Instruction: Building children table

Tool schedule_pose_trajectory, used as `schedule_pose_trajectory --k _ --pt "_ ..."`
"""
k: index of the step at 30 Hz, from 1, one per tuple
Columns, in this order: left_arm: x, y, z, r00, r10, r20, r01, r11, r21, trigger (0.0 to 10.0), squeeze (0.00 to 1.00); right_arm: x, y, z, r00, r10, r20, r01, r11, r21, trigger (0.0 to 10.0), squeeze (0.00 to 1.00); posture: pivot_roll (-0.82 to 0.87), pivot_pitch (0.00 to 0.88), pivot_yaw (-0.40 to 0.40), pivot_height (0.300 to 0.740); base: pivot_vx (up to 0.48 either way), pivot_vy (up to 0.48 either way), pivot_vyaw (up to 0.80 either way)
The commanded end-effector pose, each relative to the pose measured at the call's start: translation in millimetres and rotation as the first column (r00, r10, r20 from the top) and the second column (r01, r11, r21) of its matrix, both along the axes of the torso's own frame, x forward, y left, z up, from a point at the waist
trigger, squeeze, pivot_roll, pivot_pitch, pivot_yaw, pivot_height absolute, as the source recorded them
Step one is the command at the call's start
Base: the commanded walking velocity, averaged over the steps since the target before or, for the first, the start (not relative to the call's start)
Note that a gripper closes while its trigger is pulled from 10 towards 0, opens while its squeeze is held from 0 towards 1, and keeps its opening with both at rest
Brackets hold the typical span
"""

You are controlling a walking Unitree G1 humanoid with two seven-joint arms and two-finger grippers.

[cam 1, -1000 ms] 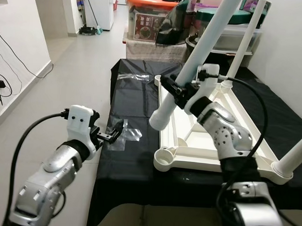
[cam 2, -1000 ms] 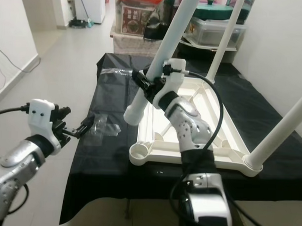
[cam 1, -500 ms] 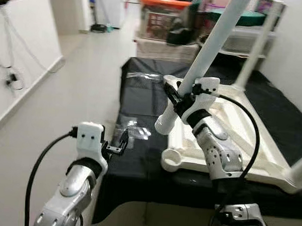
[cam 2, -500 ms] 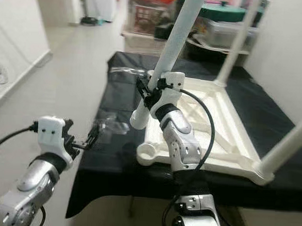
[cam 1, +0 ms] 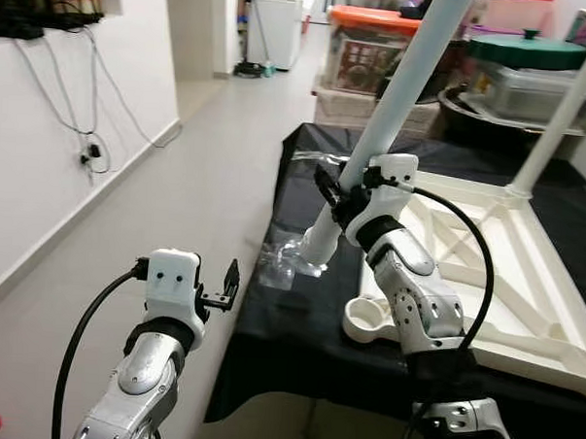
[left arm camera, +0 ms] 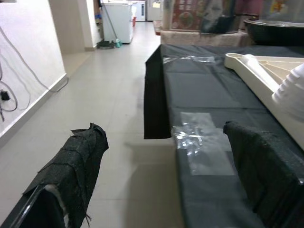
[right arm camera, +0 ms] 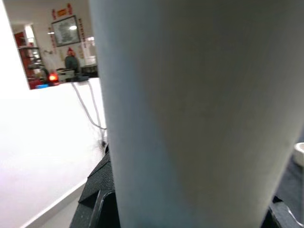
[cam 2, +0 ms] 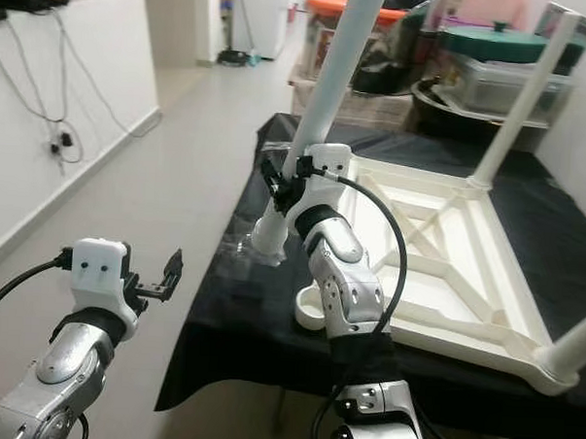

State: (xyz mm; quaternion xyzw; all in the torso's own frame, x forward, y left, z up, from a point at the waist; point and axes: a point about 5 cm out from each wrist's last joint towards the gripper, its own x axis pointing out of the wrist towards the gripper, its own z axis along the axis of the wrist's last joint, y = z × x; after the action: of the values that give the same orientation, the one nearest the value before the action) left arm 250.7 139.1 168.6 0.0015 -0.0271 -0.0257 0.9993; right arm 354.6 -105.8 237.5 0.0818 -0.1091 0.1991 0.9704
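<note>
A children's table top (cam 1: 526,225) lies upside down, white, on a table draped in black cloth (cam 1: 298,327). My right gripper (cam 1: 335,197) is shut on a loose white table leg (cam 1: 396,98), held slanted with its lower end (cam 1: 318,252) over the cloth's left side, beyond an open corner socket (cam 1: 366,318). In the right wrist view the leg (right arm camera: 199,114) sits between the black fingers (right arm camera: 97,199). Another leg (cam 1: 563,100) stands fitted at the far corner. My left gripper (cam 1: 230,280) is open and empty, over the floor left of the cloth edge, facing clear tape stuck on the cloth.
Storage boxes with an orange lid (cam 1: 374,43) and a dark pot (cam 1: 512,103) stand beyond the table. A white wall with hanging cables (cam 1: 88,123) runs along the left. Tiled corridor floor (cam 1: 217,168) lies between the wall and the table.
The whole view has swung and shifted, so the camera moved. My left gripper, earlier over the cloth by the tape, now hangs off the table's left edge. The right gripper keeps hold of the leg.
</note>
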Motion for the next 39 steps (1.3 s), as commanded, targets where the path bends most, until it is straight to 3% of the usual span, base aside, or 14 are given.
schedule_pose_trajectory --k 1,12,20,27,35,39 --pt "0.3 -0.7 -7.1 1.000 0.009 -0.023 -0.008 1.000 0.025 10.0 0.00 -0.5 -5.6 0.7 1.000 -0.026 0.016 0.026 1.000 -0.006 10.0 0.00 0.07 0.004 -0.078 0.740 0.000 -0.480 0.00" --pt "5.2 11.1 -8.7 0.995 0.092 -0.027 -0.091 0.996 0.026 10.0 0.00 0.9 -5.1 2.7 1.000 0.004 0.021 -0.004 1.000 0.002 10.0 0.00 0.06 0.003 -0.077 0.740 0.000 -0.131 0.00" --pt "4.3 8.8 -10.1 0.995 0.097 -0.030 -0.096 0.995 0.029 10.0 0.00 1.5 -3.6 4.4 0.999 0.038 0.026 -0.038 0.999 0.015 10.0 0.00 0.06 0.018 -0.084 0.740 0.000 0.000 0.00" --pt "0.9 4.7 -13.0 0.995 0.094 -0.040 -0.093 0.995 0.022 10.0 0.00 0.3 -3.4 9.9 0.996 0.046 0.074 -0.044 0.999 -0.029 10.0 0.00 0.06 0.029 -0.087 0.740 0.000 0.000 0.00" --pt "-0.9 3.3 -13.0 0.995 0.092 -0.041 -0.091 0.996 0.022 10.0 0.00 2.0 -2.4 8.6 0.997 0.043 0.057 -0.041 0.998 -0.037 10.0 0.00 0.06 0.036 -0.092 0.740 0.000 0.000 0.50" --pt "-0.9 3.1 -15.3 0.995 0.090 -0.048 -0.086 0.993 0.077 10.0 0.00 2.6 -4.4 7.8 0.998 0.026 0.054 -0.024 0.999 -0.024 10.0 0.00 0.06 0.033 -0.086 0.740 0.000 0.000 0.00"
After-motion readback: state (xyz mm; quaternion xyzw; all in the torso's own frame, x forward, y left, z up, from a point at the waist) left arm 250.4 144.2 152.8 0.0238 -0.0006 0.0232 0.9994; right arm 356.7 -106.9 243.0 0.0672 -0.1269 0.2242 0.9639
